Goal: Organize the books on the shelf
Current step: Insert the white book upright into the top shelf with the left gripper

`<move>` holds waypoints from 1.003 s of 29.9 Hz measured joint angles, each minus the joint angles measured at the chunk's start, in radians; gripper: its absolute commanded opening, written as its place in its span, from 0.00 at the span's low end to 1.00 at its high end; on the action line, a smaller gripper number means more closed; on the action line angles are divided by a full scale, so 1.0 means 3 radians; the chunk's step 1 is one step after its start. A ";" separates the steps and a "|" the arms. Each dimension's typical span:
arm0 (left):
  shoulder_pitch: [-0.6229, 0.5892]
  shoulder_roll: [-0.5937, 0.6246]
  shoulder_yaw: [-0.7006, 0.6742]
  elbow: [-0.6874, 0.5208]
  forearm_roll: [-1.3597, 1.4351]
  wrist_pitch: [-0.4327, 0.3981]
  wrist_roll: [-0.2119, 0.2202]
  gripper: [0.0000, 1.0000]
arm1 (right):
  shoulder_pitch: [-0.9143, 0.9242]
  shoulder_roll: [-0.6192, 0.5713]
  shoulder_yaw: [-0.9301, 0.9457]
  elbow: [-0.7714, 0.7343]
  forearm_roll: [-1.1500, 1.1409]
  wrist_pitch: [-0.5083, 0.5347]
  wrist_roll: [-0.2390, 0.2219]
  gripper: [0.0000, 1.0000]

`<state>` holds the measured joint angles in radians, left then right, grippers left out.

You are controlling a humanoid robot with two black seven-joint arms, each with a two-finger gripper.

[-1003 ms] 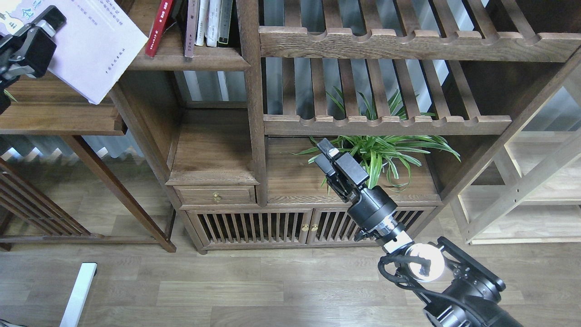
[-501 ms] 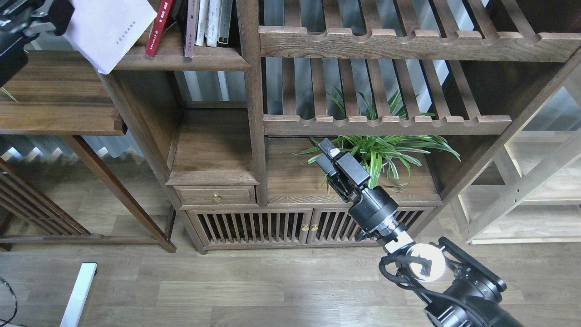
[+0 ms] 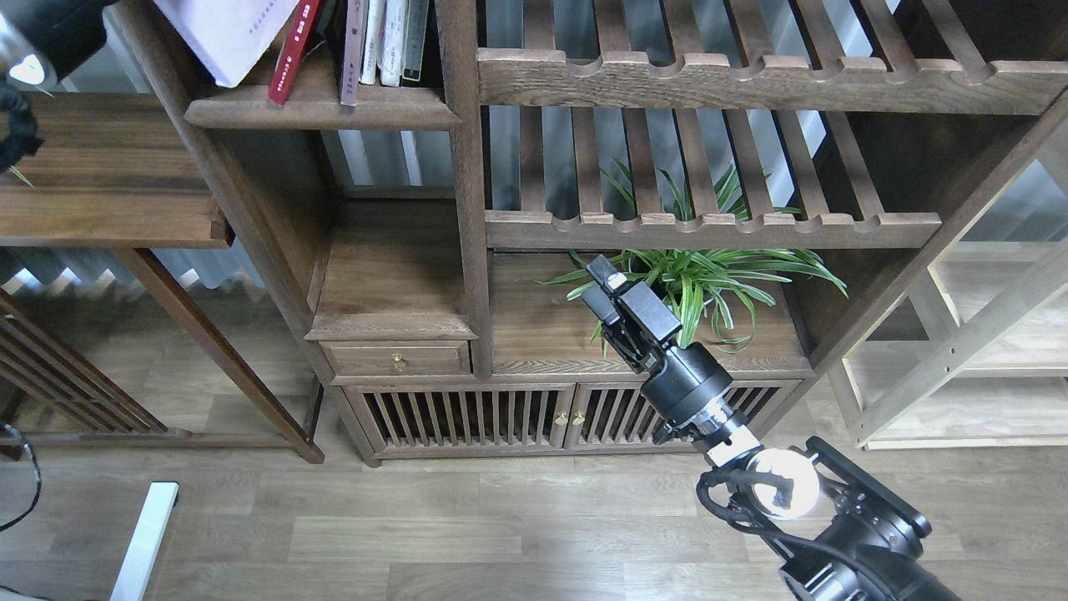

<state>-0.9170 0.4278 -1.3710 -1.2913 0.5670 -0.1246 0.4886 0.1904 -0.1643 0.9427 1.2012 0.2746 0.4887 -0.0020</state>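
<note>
While its upper part is cut off by the top edge, the white-lilac book (image 3: 229, 37) hangs tilted over the left end of the dark-brown shelf (image 3: 321, 107), its pale cover bearing a line of small print. Just right of it leans a red book (image 3: 292, 52), then several upright books (image 3: 385, 42). The left gripper is partly out of view. The right gripper (image 3: 602, 284), near a spider plant (image 3: 709, 280), holds nothing; I cannot tell how far its fingers are parted.

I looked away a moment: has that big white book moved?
Yes. The white book has gone up and right, from beside the low left ledge to over the shelf, touching the red book.
</note>
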 measured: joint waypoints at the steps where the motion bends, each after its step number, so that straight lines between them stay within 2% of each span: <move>1: -0.0075 -0.0011 0.0058 0.0080 0.0001 0.0001 0.0000 0.00 | -0.0004 -0.0002 0.0000 0.0000 0.0000 0.0000 0.0000 0.88; 9: -0.0647 -0.0193 0.0567 0.0759 0.0000 0.0017 0.0000 0.00 | -0.0037 -0.0048 0.0105 0.0000 0.0003 0.0000 0.0001 0.88; 18: -0.0822 -0.0328 0.0787 0.1068 -0.0001 0.0042 0.0000 0.02 | -0.0103 -0.0049 0.0159 0.0000 0.0010 0.0000 -0.0004 0.88; 20: -0.0822 -0.0352 0.0800 0.1080 -0.0002 0.0045 0.0000 0.08 | -0.0106 -0.0047 0.0154 0.0004 0.0010 0.0000 -0.0004 0.88; 23: -0.0806 -0.0365 0.0856 0.1090 -0.0004 0.0077 0.0000 0.24 | -0.0111 -0.0047 0.0153 0.0011 0.0010 0.0000 -0.0004 0.88; 30: -0.0777 -0.0369 0.1057 0.1083 -0.0027 0.0285 0.0000 0.37 | -0.0127 -0.0051 0.0161 0.0029 0.0010 0.0000 -0.0004 0.88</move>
<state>-1.1501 0.3170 -1.0540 -0.9663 0.5591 -0.0391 0.4886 0.1522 -0.1795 0.9909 1.2098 0.2777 0.4887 -0.0031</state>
